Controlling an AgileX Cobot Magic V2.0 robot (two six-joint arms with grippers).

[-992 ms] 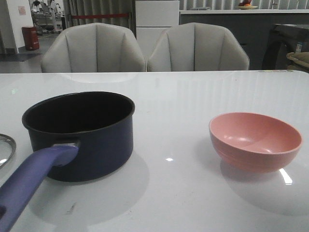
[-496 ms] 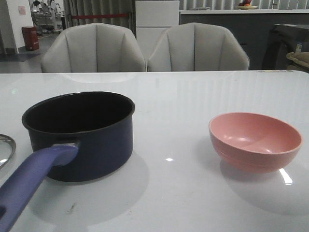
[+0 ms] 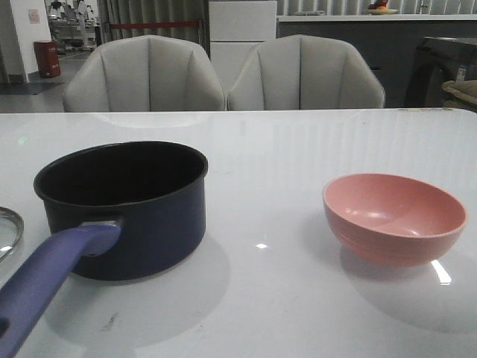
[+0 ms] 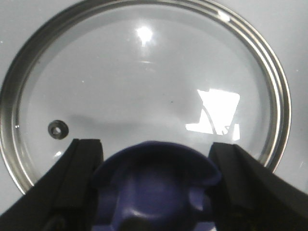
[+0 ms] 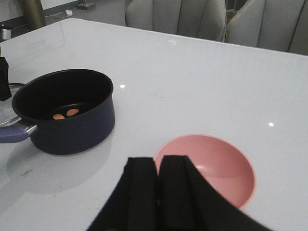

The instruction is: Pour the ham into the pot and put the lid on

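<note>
The dark navy pot (image 3: 141,216) stands on the white table at the left, its purple-blue handle (image 3: 45,283) pointing toward me. Two small orange ham pieces (image 5: 66,114) lie on its black bottom. The glass lid (image 4: 144,82) lies flat on the table left of the pot; only its rim (image 3: 9,227) shows in the front view. My left gripper (image 4: 156,144) is over the lid, its black fingers (image 4: 82,163) pressed against both sides of the purple-blue knob (image 4: 156,183). My right gripper (image 5: 158,161) is shut and empty, above the table near the pink bowl (image 5: 216,166).
The pink bowl (image 3: 395,216) stands at the right of the table and looks empty. Two grey chairs (image 3: 223,74) stand behind the far table edge. Bare white tabletop (image 3: 268,171) lies between the pot and the bowl.
The lid's rim at the left edge of the front view has shifted very slightly to the left. The pot and the bowl have not moved.
</note>
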